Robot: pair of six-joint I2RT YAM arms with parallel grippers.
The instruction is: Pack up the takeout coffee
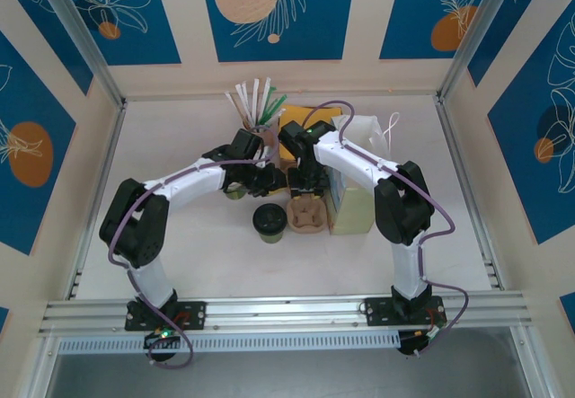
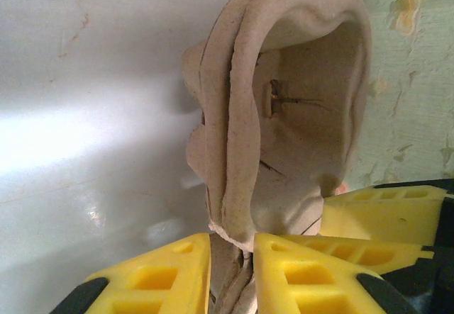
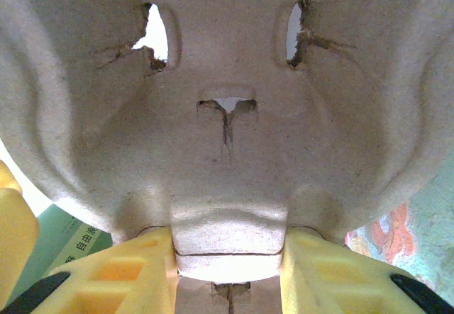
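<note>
The takeout coffee (image 1: 269,221), an olive-green cup with a black lid, stands on the table in front of both grippers, touched by neither. Just right of it lies the brown cardboard cup carrier (image 1: 308,216). My left gripper (image 1: 272,181) is shut on the carrier's thin rim (image 2: 234,151), which passes between its yellow fingers (image 2: 170,271). My right gripper (image 1: 305,182) is shut on a raised ridge of the carrier (image 3: 227,66), one yellow finger (image 3: 128,271) on each side. The two grippers sit close together at the carrier's middle.
A pale green bag (image 1: 353,205) stands right of the carrier, touching it. Another green cup (image 1: 235,191) sits under the left wrist. A pink cup of straws (image 1: 260,119), a yellow pouch (image 1: 296,137) and a white bag (image 1: 368,133) stand behind the grippers.
</note>
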